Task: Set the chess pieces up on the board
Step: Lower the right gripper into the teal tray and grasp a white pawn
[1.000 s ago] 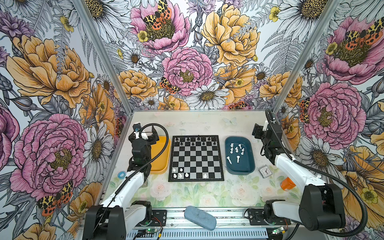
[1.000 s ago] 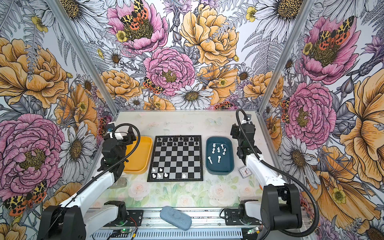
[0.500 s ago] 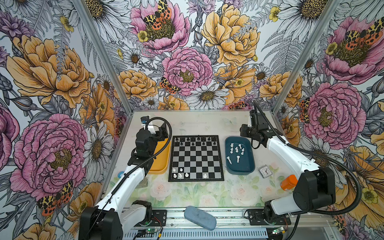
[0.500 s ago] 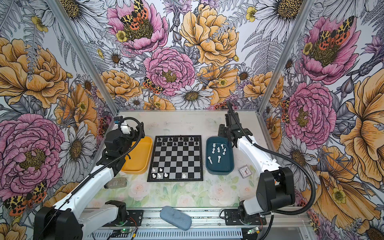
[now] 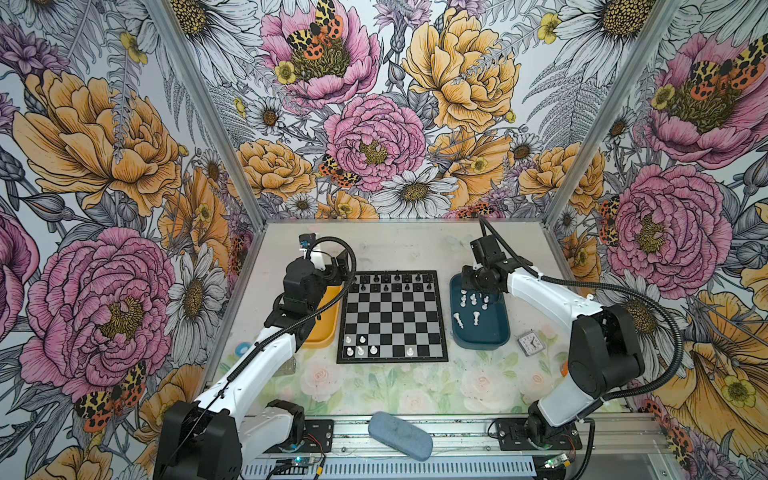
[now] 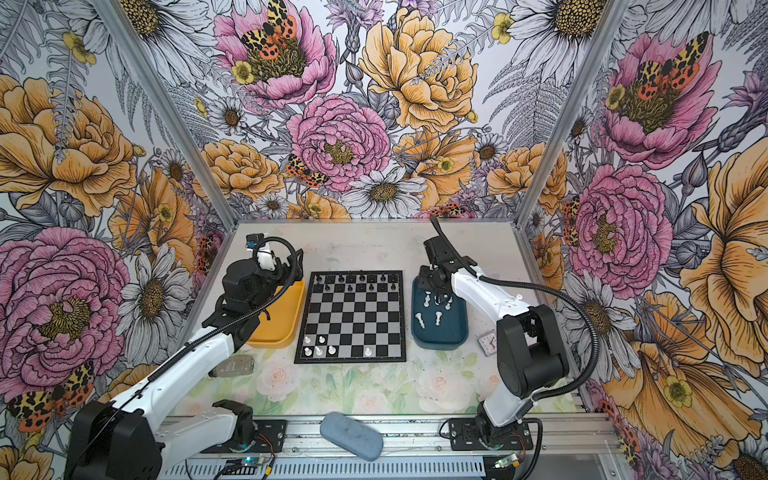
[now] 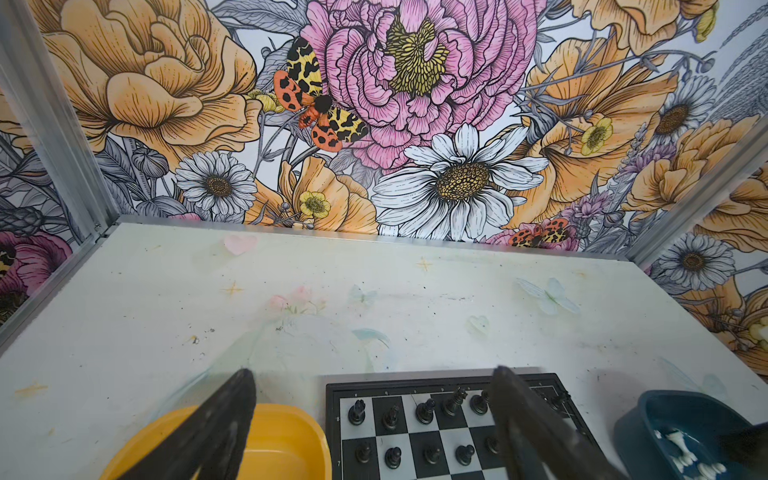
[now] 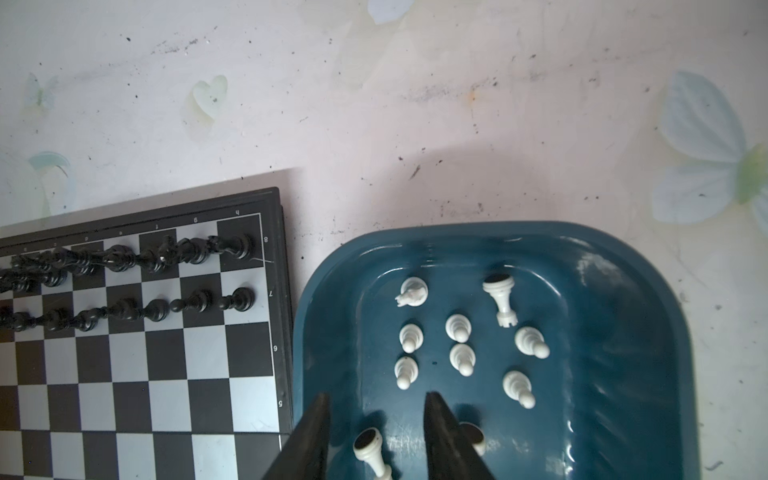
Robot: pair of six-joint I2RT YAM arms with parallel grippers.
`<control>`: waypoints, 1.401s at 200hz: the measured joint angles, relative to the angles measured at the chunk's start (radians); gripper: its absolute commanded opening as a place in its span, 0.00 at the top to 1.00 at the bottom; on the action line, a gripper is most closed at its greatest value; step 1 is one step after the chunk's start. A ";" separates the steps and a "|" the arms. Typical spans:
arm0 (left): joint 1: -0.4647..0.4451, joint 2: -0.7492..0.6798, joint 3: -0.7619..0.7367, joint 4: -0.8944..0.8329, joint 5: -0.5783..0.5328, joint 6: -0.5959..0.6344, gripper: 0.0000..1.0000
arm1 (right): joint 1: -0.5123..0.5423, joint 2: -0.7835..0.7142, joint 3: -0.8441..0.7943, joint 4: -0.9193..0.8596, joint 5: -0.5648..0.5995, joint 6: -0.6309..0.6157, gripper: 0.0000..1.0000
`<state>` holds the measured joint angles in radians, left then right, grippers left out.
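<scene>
Swinging in from the tabletop's (image 5: 395,249) 3 o'clock edge, the right claw (image 8: 377,397) now hangs over the blue tray (image 5: 486,334), released, fingers well above the white pieces (image 8: 368,446) without gripping any. Most white chess pieces (image 8: 458,326) sit in that tray, at 3 o'clock of the board (image 5: 392,316); a few stand along its 6 o'clock edge. The left claw (image 7: 372,370), advanced toward 3 o'clock, gapes empty above the yellow tray's (image 5: 324,332) far end.
</scene>
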<state>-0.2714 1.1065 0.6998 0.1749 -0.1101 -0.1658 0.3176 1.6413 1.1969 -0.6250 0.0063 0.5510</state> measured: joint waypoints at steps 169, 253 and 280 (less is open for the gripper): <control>-0.005 -0.006 0.000 0.000 0.000 0.000 0.11 | -0.008 0.137 0.061 0.008 0.046 0.069 0.67; -0.005 -0.005 0.000 0.001 0.000 0.000 0.11 | -0.030 0.180 0.084 0.008 0.045 0.070 0.67; -0.005 -0.005 0.000 0.001 0.000 0.000 0.11 | -0.030 0.196 0.092 0.008 0.040 0.070 0.67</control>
<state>-0.2768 1.1019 0.6998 0.1757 -0.1104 -0.1658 0.2874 1.8374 1.2892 -0.6167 0.0467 0.6212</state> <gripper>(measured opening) 0.892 0.329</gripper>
